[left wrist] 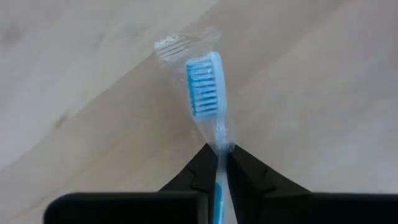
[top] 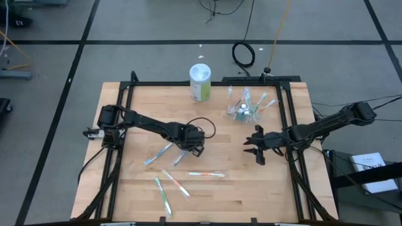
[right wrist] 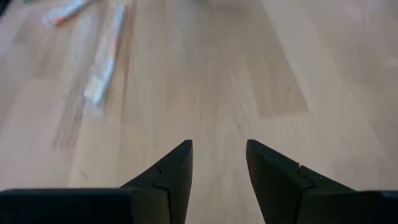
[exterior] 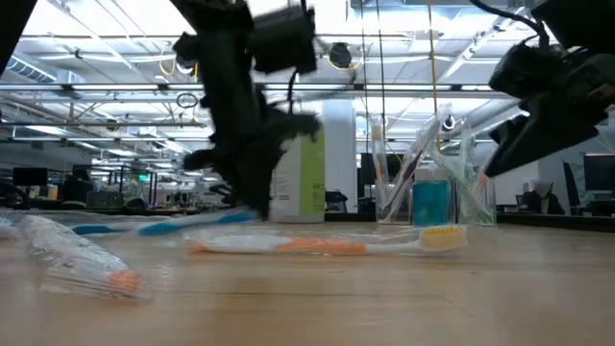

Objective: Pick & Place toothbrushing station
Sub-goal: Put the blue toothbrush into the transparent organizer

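The wrapped blue toothbrush (left wrist: 206, 93) sits clamped by its handle in the left pincer (left wrist: 219, 163), ready for lifting toward the cup (top: 242, 108) at the frame's upper right, while the right pincer (right wrist: 219, 163) waits with fingers apart.

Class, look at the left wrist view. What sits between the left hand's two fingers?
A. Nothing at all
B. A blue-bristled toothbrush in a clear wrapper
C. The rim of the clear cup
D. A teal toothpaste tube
B: in the left wrist view the left hand has its fingers closed on the handle of the blue-bristled toothbrush, whose head in its clear wrapper points away over the wooden table.
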